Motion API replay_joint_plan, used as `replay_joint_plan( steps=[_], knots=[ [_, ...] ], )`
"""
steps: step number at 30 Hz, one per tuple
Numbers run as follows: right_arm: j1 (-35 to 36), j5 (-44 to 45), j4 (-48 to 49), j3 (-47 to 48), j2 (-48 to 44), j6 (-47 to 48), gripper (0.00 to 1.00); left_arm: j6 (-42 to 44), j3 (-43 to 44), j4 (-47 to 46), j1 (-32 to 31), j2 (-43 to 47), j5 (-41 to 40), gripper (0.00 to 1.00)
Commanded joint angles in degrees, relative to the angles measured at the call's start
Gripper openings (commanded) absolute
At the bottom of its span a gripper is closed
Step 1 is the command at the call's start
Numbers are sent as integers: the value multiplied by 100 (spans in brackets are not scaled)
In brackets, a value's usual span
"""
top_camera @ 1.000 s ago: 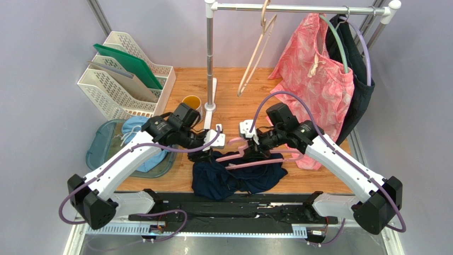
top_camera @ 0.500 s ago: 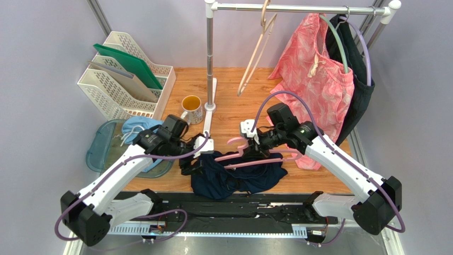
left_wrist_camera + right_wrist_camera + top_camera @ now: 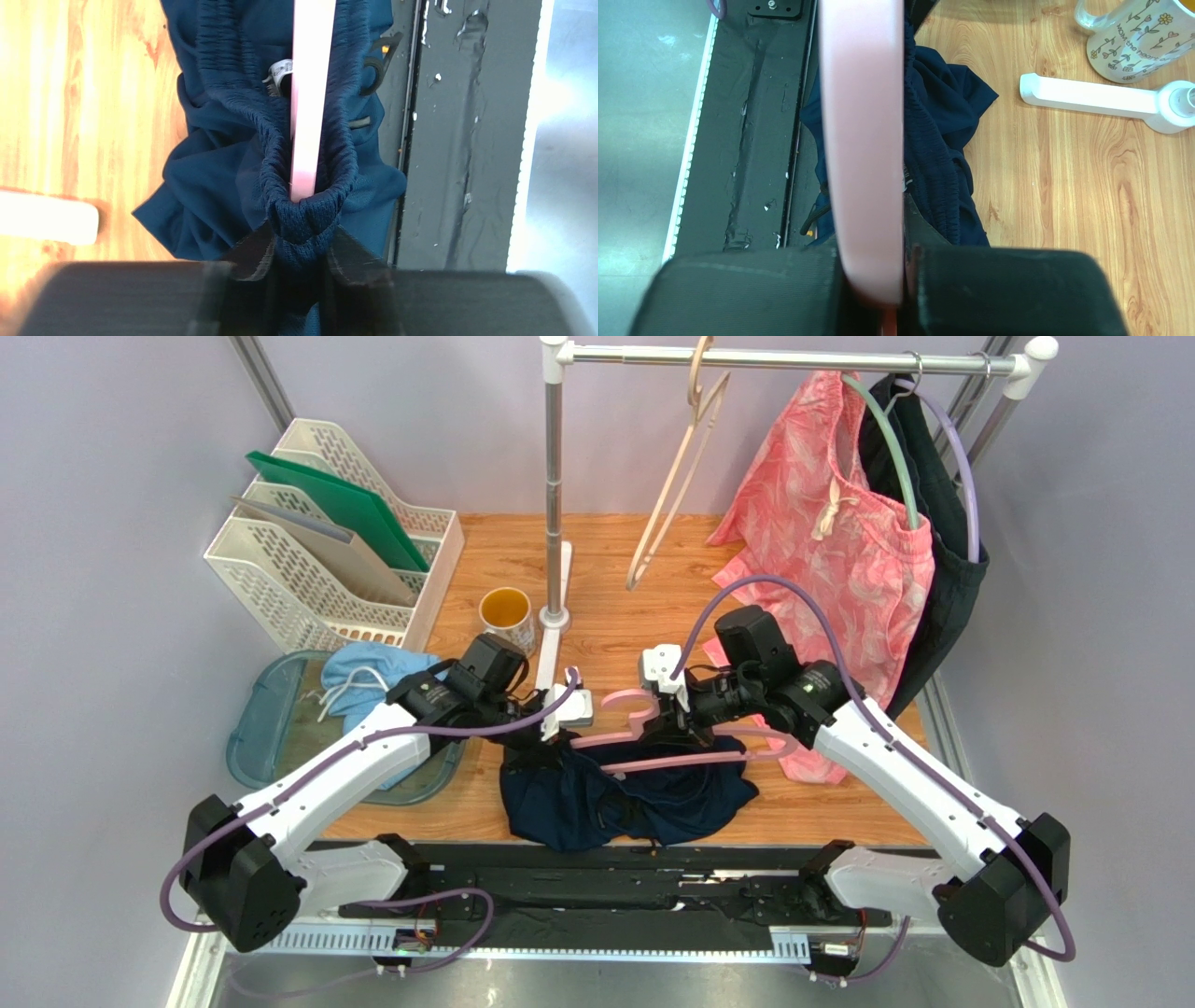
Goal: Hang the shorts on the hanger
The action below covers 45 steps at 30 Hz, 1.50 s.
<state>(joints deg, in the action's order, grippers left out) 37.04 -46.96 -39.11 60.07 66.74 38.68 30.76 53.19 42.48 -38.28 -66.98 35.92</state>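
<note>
The dark navy shorts (image 3: pixel 624 805) lie bunched at the table's near edge, with one end lifted. My left gripper (image 3: pixel 557 742) is shut on their elastic waistband (image 3: pixel 303 224), which loops around the end of the pink hanger (image 3: pixel 309 105). The pink hanger (image 3: pixel 687 756) lies level above the shorts. My right gripper (image 3: pixel 683 717) is shut on the hanger near its hook, and the pink bar (image 3: pixel 864 140) fills the right wrist view between the jaws. The shorts (image 3: pixel 941 133) show beside it.
A floral mug (image 3: pixel 505 616) and the white rack base (image 3: pixel 558 637) stand behind my left arm. Pink patterned shorts (image 3: pixel 828 546), a dark garment and a beige hanger (image 3: pixel 683 469) hang on the rail. A teal tray with a light blue garment (image 3: pixel 358 686) and a file rack (image 3: pixel 330 532) are at the left.
My left gripper moved back from the left toward the hanger's left end, drawing the waistband over it. The right gripper with the hanger shifted slightly right.
</note>
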Motion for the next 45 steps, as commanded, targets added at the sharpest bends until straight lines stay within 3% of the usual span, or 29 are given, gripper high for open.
replay_joint_plan(
  steps=[1,3,4,5,6,9,14,19,23,26,29,34,41,45],
  knots=[
    [32,-52,633,126,-196,-491,7,-212,-1,-417,-30,317,161,0],
    [-99,247,309,250,-223,-746,20,-89,-203,-372,-4,519,99,0],
    [-196,275,160,303,-319,-1183,38,-105,-282,-415,22,606,64,0],
    [-310,292,132,277,-407,-1422,50,-97,-413,-433,31,746,64,0],
    [-581,327,132,225,-695,-1972,70,-123,-467,-460,40,809,55,0],
    [-1134,650,211,-4,-1232,-2740,96,-359,-503,-548,49,845,46,0],
    [-1743,1424,-315,-136,-2243,-3832,94,-720,-397,-635,128,625,12,0],
    [-1971,2341,-878,-312,-2692,-5008,77,-722,-344,-575,347,563,413,0],
    [-2822,1279,-589,-111,-2116,-5116,75,199,-581,-539,365,958,767,0],
    [-3053,376,-676,311,-1483,-4688,74,972,-652,-346,339,1196,697,0],
    [-3044,22,-1194,610,-1147,-4221,74,1623,-590,-30,234,1187,504,0],
    [-2755,-15,-1652,226,-716,-2981,75,1924,-424,50,-12,1056,240,0],
    [-1526,1091,-1319,-609,-329,-2365,77,2030,-397,-20,-179,1064,187,0],
    [-1042,1548,-950,-558,101,-2356,75,1907,-441,-73,-180,1082,204,0]
  ],
)
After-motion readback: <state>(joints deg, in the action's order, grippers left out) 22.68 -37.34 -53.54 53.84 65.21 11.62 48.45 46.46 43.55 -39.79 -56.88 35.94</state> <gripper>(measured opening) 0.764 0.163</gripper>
